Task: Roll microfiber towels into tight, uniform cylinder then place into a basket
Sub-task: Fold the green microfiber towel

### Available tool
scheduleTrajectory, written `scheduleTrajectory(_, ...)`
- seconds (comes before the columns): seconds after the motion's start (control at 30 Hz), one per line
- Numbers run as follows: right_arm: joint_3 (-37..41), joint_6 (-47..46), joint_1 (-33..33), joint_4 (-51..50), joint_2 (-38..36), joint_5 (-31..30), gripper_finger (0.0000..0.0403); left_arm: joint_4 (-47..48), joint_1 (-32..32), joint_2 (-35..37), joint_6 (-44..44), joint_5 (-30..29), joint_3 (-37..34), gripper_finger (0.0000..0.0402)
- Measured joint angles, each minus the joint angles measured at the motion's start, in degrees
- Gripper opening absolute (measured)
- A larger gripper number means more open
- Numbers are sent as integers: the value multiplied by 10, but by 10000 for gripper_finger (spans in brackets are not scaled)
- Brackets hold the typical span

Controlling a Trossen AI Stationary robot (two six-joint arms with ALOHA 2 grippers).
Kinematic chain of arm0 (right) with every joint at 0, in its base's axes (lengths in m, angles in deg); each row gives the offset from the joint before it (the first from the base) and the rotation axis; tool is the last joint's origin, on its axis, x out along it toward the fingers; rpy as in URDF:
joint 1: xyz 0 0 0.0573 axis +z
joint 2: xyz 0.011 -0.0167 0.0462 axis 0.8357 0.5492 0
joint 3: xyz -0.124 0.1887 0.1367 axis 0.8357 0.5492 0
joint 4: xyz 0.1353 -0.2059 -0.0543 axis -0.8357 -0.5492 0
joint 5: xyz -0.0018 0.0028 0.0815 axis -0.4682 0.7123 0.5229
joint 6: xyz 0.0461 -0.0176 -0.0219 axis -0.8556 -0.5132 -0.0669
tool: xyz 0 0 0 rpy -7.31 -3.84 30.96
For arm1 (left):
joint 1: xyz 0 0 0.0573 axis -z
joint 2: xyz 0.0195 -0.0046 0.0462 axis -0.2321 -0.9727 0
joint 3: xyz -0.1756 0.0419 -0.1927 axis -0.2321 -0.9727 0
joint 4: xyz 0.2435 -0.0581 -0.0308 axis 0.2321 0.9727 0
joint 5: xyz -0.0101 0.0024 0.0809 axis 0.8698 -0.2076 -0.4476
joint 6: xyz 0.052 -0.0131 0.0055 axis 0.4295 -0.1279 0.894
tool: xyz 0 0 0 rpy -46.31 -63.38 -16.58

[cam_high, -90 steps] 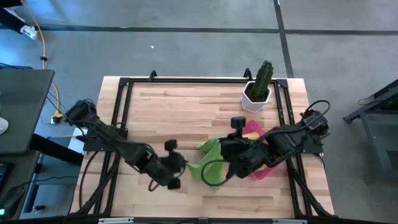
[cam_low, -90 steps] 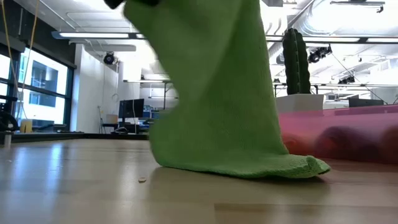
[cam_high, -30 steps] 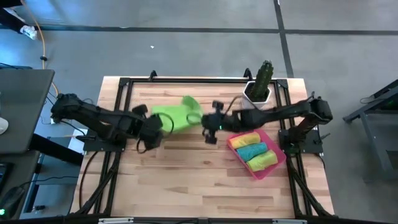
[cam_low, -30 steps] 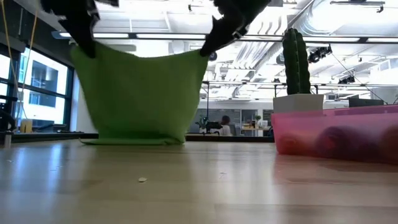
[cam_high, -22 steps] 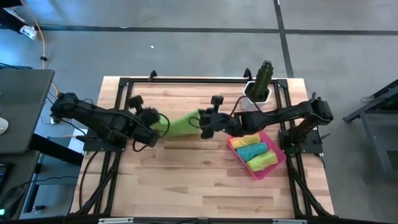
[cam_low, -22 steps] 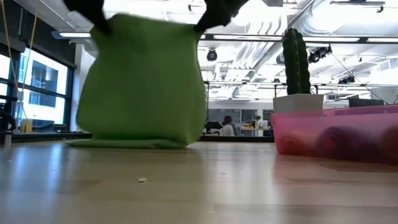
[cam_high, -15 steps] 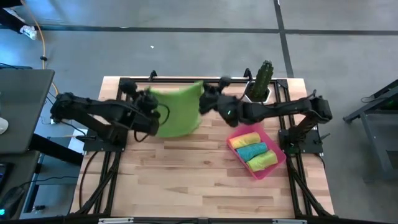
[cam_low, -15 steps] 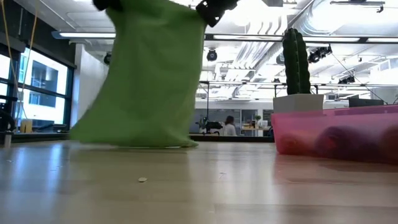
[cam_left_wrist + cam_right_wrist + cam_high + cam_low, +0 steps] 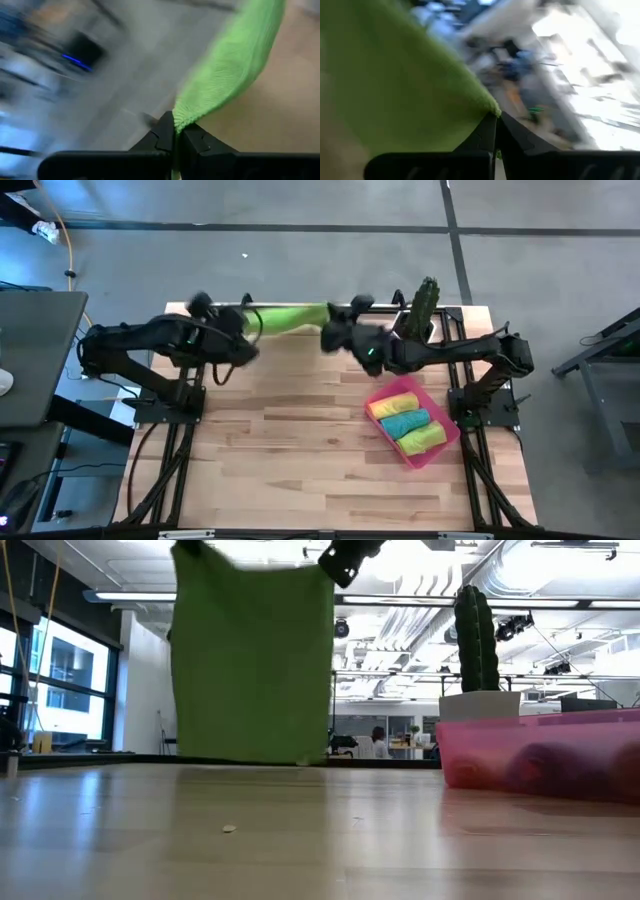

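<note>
Lime green towel (image 9: pixel 288 316) is held stretched between the two claws above the far edge of the bench (image 9: pixel 300 430). One upper corner is pinched by the left claw (image 9: pixel 238 323), its fingers pressed together on the cloth; the other upper corner is pinched in the same way by the right claw (image 9: pixel 332 332). In the low view the towel (image 9: pixel 252 660) is seen hanging flat as a sheet below the claws, with its lower hem just at the bench surface; contact cannot be confirmed. In the left wrist view the corner (image 9: pixel 176 117) is seen clamped between the dark fingertips (image 9: pixel 165 134); the right wrist view shows the same at its corner (image 9: pixel 492 111). The pink basket (image 9: pixel 448 433) is found on the bench nearer than the right claw and to its right, well apart from it. Three rolled towels are laid side by side in it: a yellow one (image 9: pixel 394 402), a teal one (image 9: pixel 408 421) and a lime green one (image 9: pixel 422 438). A potted cactus (image 9: pixel 422 305) stands just to the right of the right claw.
</note>
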Motion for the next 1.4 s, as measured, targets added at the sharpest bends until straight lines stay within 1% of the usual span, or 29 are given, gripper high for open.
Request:
scheduleTrajectory(0.03, 0, -51, 9, -57, 0, 16, 0, 0, 9, -2, -16, 50, -13, 0)
scheduleTrajectory(0.07, 0, -116, 19, -120, 0, 36, 0, -2, 21, -6, -31, 87, -29, 0)
scheduleTrajectory(0.13, 0, -251, 41, -245, 0, 91, 0, -9, 57, -16, -63, 135, -73, 0)
scheduleTrajectory(0.2, 0, -375, 62, -346, 1, 150, 0, -37, 100, -26, -99, 172, -123, 0)
scheduleTrajectory(0.27, 5, -462, 88, -400, 1, 182, 0, -81, 143, -35, -124, 204, -174, 0)
scheduleTrajectory(0.33, 15, -520, 118, -426, 1, 190, 0, -138, 190, -52, -145, 230, -223, 0)
scheduleTrajectory(0.4, 24, -570, 149, -427, 1, 212, 0, -192, 232, -71, -174, 241, -260, 0)
scheduleTrajectory(0.5, 59, -662, 188, -402, 4, 264, 0, -247, 284, -102, -218, 246, -285, 0)
scheduleTrajectory(0.6, 113, -726, 221, -345, 17, 268, 0, -269, 321, -139, -254, 273, -291, 0)
scheduleTrajectory(0.7, 160, -769, 244, -272, 30, 278, 0, -302, 344, -172, -256, 330, -290, 0)
scheduleTrajectory(0.77, 181, -791, 256, -237, 34, 300, 0, -316, 350, -192, -240, 367, -283, 0)
scheduleTrajectory(0.83, 188, -804, 262, -211, 39, 326, 0, -320, 350, -205, -218, 385, -276, 0)
scheduleTrajectory(0.9, 189, -806, 264, -210, 39, 335, 0, -319, 343, -211, -205, 380, -269, 0)
scheduleTrajectory(0.93, 188, -804, 264, -214, 39, 336, 0, -322, 339, -214, -201, 369, -268, 0)
scheduleTrajectory(1.07, 176, -773, 251, -220, 39, 295, 0, -292, 317, -212, -206, 301, -268, 0)
scheduleTrajectory(1.13, 175, -750, 238, -223, 39, 286, 0, -256, 303, -212, -216, 277, -269, 0)
scheduleTrajectory(1.23, 175, -742, 212, -237, 39, 286, 0, -222, 280, -212, -224, 255, -269, 0)
scheduleTrajectory(1.33, 175, -741, 184, -269, 39, 286, 0, -200, 254, -212, -226, 233, -269, 0)
scheduleTrajectory(1.4, 175, -741, 165, -294, 39, 286, 0, -184, 236, -212, -225, 204, -269, 0)
